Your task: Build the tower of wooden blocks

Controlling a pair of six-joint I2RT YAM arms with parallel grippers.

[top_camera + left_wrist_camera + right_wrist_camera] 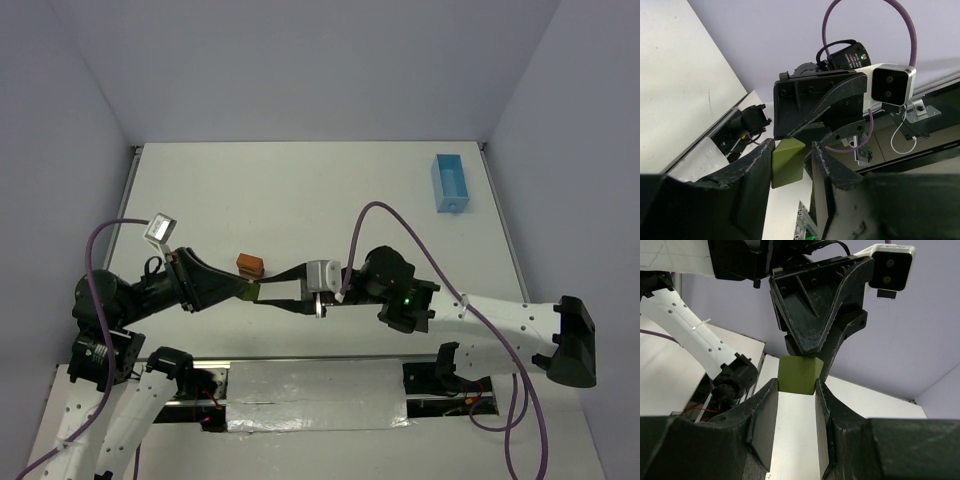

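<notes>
An olive-green wood block (254, 291) hangs above the table's near middle, between both grippers. My right gripper (263, 292) reaches in from the right and is shut on it; in the right wrist view the block (797, 374) sits clamped at the tips of my right gripper (796, 385). My left gripper (249, 290) comes from the left and is open around the same block (787, 162), which sits between the tips of my left gripper (792, 150). Just behind them the tower (249, 264) is a small orange-brown stack on the table.
A light-blue tray (451, 183) lies at the far right of the table. A strip of silver tape (315, 400) covers the near edge between the arm bases. Pale walls close in the left, right and back sides.
</notes>
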